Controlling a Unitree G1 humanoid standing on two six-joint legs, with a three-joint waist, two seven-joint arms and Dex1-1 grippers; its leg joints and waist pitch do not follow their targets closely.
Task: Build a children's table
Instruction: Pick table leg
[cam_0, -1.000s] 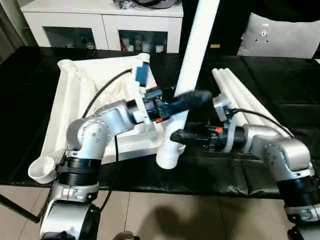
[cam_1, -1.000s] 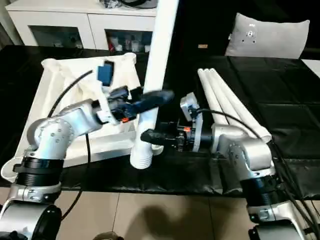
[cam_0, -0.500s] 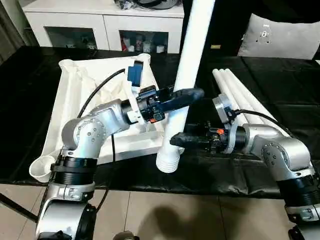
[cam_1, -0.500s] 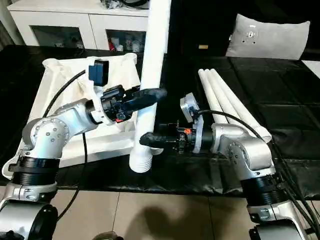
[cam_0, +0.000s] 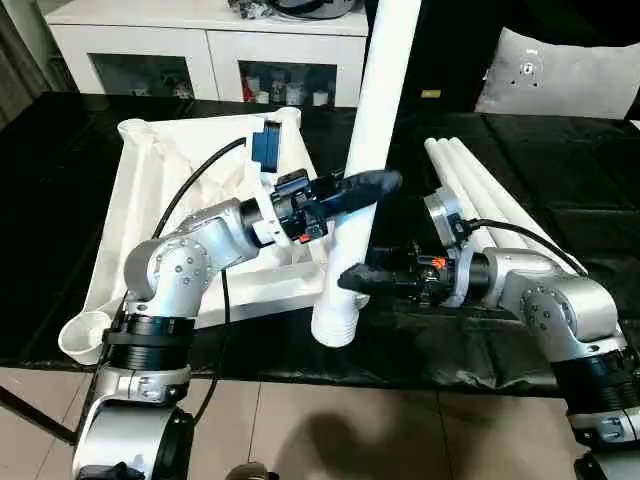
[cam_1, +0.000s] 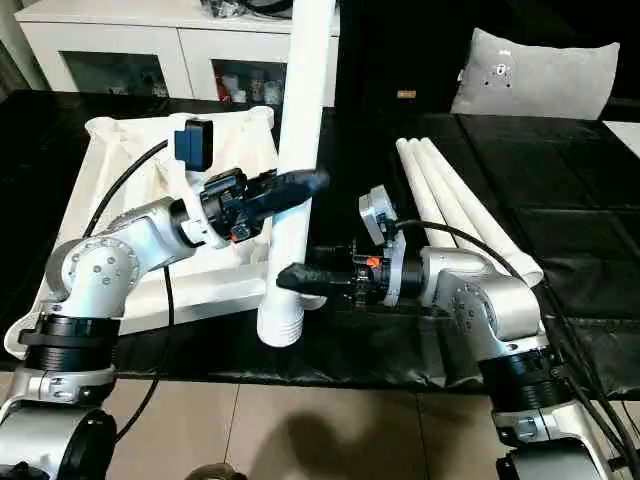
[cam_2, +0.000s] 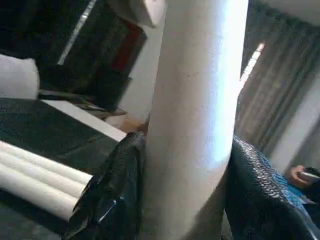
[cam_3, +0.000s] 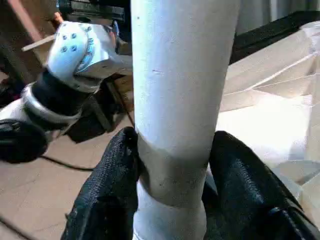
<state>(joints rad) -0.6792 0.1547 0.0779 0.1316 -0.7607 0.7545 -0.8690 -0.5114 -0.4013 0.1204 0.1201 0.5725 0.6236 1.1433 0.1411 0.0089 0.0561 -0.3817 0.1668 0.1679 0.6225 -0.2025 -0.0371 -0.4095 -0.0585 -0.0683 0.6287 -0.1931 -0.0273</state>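
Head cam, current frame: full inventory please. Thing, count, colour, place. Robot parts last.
Table top: 1, white, ribbed underside up, on the black surface at the robot's left.
Held table leg: 1, white, nearly upright at centre, ribbed end lowest.
Spare table legs: 3, white, lying side by side on the black surface at the robot's right.
Black surface: 1, under all the parts.
Cabinet: 1, white with glass doors, behind the surface.
Cushion: 1, grey, far right.
Left gripper: 1, black fingers either side of the held leg, higher up.
Right gripper: 1, black fingers closed on the same leg, lower down.
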